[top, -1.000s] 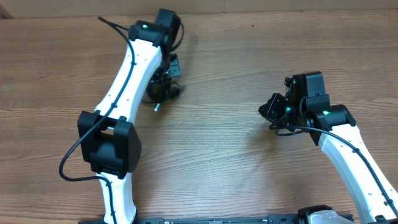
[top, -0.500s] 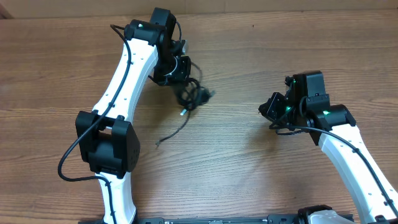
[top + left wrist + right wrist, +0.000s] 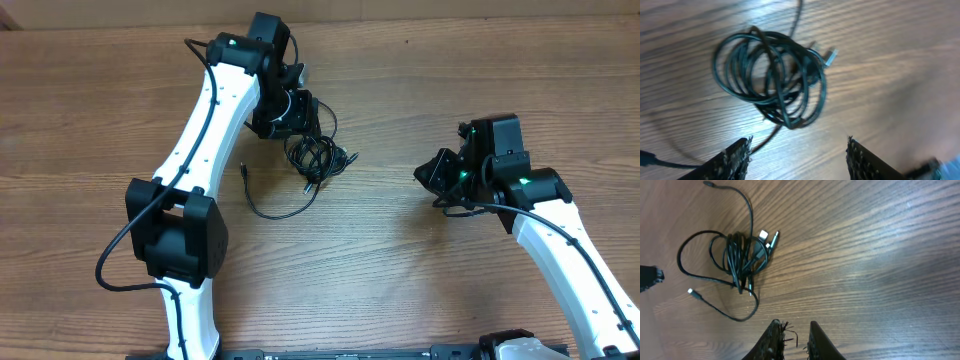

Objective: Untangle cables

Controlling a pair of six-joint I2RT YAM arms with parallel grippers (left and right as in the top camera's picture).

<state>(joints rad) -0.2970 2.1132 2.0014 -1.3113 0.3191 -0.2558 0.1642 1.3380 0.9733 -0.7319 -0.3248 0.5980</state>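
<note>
Brown wood-grain table, grain running left to right, soft glare from above

The worktop is brown wood, its grain running side to side, with a soft sheen of light on it. Beyond its far edge lies a paler strip.

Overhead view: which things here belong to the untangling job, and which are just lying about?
Job:
- cables, a bunched coil with loose ends
- left gripper, open near the coil
- right gripper, apart from it

Just there:
- wooden table
- thick black wires on the arms
</note>
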